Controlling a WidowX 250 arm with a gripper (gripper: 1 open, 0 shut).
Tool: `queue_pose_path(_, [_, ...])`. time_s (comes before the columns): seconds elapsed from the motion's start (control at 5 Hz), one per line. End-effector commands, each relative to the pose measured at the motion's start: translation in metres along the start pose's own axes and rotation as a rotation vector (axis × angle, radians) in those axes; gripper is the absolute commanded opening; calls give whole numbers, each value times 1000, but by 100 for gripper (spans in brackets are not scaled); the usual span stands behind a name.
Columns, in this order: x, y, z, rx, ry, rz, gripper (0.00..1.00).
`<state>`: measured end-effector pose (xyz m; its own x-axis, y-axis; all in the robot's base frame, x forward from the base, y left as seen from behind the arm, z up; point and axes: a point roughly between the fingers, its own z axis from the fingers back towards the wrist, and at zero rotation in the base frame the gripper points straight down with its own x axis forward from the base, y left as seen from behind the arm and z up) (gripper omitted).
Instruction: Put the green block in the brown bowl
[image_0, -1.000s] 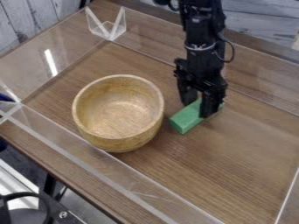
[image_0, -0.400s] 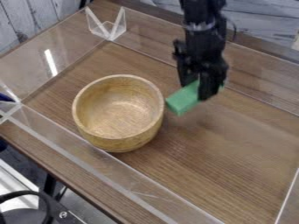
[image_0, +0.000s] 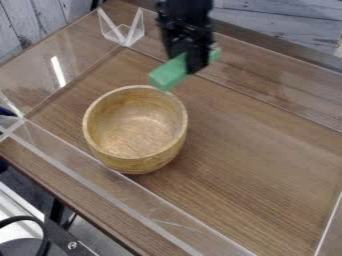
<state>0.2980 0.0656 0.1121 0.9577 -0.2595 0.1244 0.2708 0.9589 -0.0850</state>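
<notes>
Green block (image_0: 170, 72) now aloft, nearer bowl (image_0: 135, 127)

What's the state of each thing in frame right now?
gripper: shut on the green block, pointing down, above the table.
green block: held, lifted clear of the table, near the bowl's far rim.
brown bowl: upright on the table, empty.
wooden table: bare around the bowl.

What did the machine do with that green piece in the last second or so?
The gripper lifted the green block off the table and carried it up and to the left in the picture, so it now hangs above the far rim of the brown bowl. It kept hold throughout. The bowl has not moved.
</notes>
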Motion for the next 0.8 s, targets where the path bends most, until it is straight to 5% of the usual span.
queue_pose_path(0.0, [-27,10,18,47,-37,-88,0])
queue_pose_path(0.4, [-43,15,2,-51,28,49,0])
queue_pose_path(0.6, [-61,10,-6,-37,70,64,0])
